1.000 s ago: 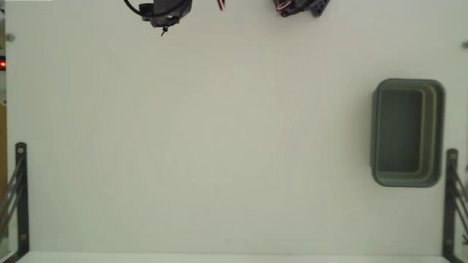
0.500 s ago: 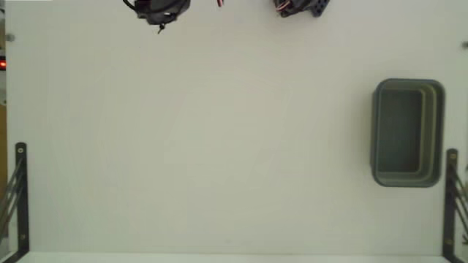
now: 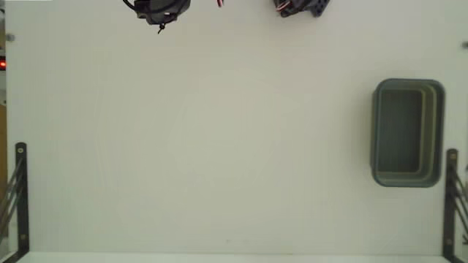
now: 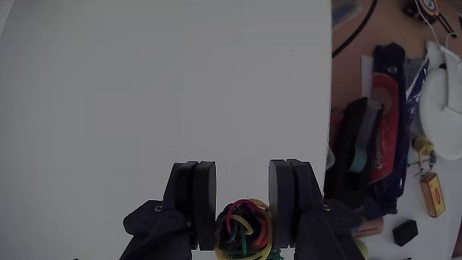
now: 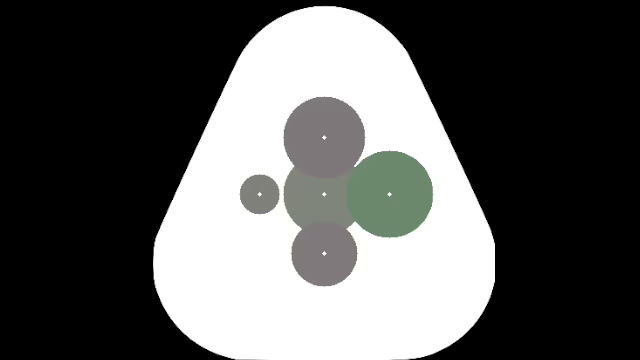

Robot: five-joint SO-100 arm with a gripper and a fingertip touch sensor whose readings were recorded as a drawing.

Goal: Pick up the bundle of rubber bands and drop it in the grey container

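Observation:
In the wrist view the bundle of rubber bands (image 4: 244,225), a small clump of yellow, red and green loops, sits low between my two black fingers (image 4: 202,195). My gripper (image 4: 242,173) is shut on it, held well above the white table. The fixed view shows the grey container (image 3: 408,180) at the table's right side, with nothing visible inside. There only a black part of the arm (image 3: 161,10) pokes in at the top edge, far left of the container; the bundle is hidden in that view.
The arm's base (image 3: 300,6) is at the top edge of the fixed view. Black metal brackets stand at the lower left (image 3: 20,197) and lower right (image 3: 451,201) corners. In the wrist view, clutter (image 4: 375,144) lies beyond the table's right edge.
The black arm part at the top edge of the fixed view has hardly moved. The container has not moved.

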